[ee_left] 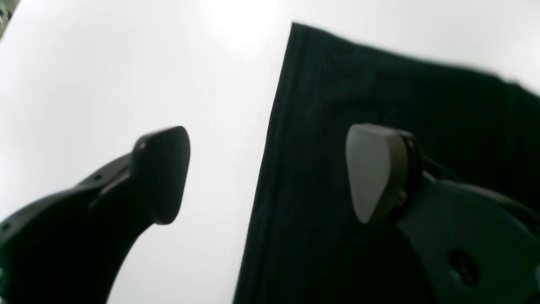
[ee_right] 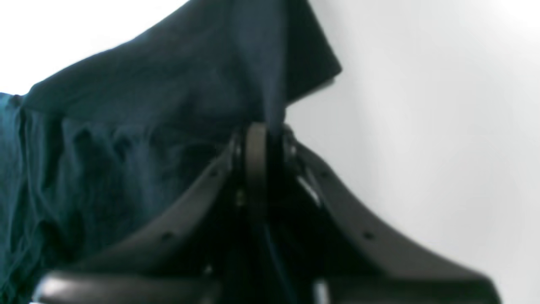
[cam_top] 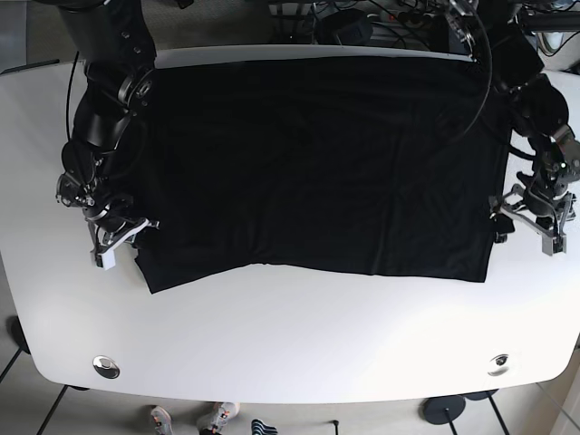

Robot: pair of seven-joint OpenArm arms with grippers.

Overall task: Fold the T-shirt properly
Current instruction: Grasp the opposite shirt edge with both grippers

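A black T-shirt [cam_top: 317,163] lies spread flat on the white table [cam_top: 290,335]. My left gripper [cam_top: 523,237] is open at the shirt's right edge near its lower right corner. In the left wrist view the left gripper [ee_left: 270,173] straddles the shirt's edge [ee_left: 379,84], with one finger [ee_left: 162,173] over bare table and the other over the cloth. My right gripper [cam_top: 120,241] is at the shirt's lower left corner. In the right wrist view the right gripper [ee_right: 263,131] is shut on a raised fold of the dark cloth [ee_right: 126,126].
Two round metal fittings [cam_top: 106,366] [cam_top: 498,362] sit near the table's front edge. Cables and equipment [cam_top: 362,23] crowd the back edge. A wide strip of white table lies in front of the shirt.
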